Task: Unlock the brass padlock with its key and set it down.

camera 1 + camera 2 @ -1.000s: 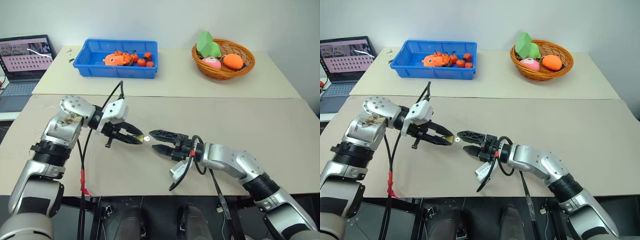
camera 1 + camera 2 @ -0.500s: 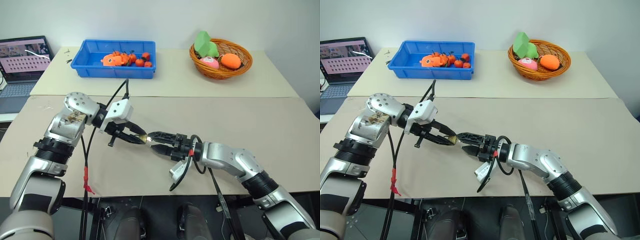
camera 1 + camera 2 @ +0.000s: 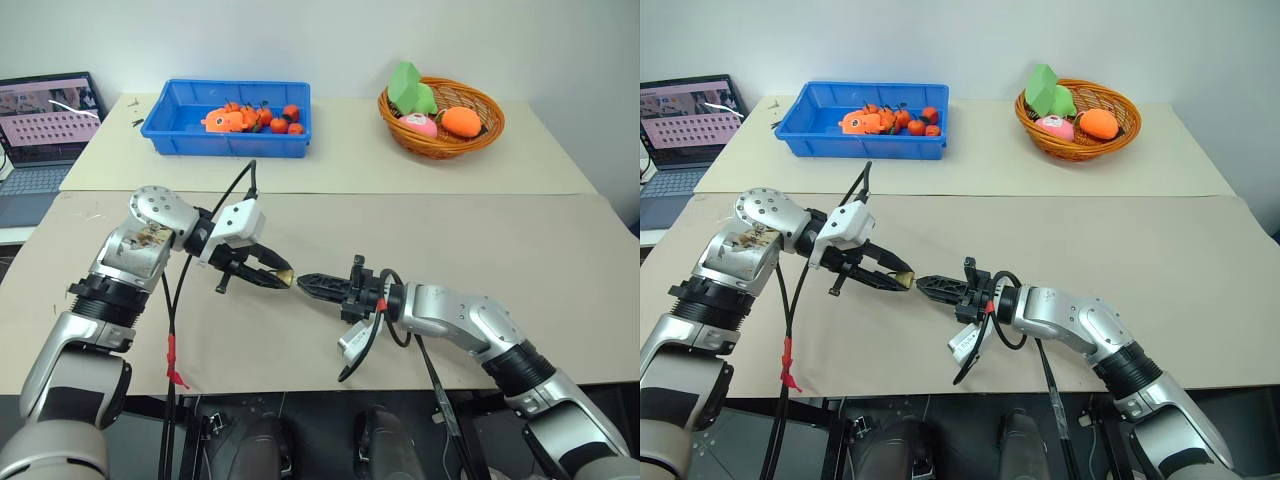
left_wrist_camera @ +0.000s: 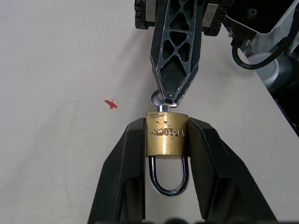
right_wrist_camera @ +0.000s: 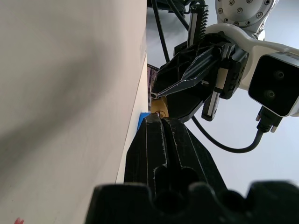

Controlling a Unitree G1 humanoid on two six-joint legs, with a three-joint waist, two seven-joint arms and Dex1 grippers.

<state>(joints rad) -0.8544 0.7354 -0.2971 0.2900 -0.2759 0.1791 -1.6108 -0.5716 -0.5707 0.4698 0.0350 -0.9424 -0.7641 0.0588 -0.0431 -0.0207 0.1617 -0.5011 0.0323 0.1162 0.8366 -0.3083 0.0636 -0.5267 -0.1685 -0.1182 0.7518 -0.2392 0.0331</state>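
Item one, the brass padlock (image 4: 166, 134): you have it clamped by its body between the two black fingers of the left tool (image 4: 164, 154), held above the table (image 3: 420, 240), shackle pointing back toward the wrist, keyway face outward.

Item two, the key (image 4: 159, 101): its small silvery ringed head sits at the keyway face of the padlock, and the tip of your right tool (image 4: 172, 95) is pinched shut on it. The two tools meet tip to tip over the front table, left one angled down, right one about level.

Item three, a small red mark (image 4: 110, 103) on the table surface, just beside the padlock in the left wrist view.

Item four, on the far table: a blue bin (image 3: 226, 118) with small orange and red pieces inside, and, well apart to the right, a wicker basket (image 3: 441, 117) holding green, pink and orange items.

Item five, an open laptop (image 3: 46, 125) at the far left, its screen lit.
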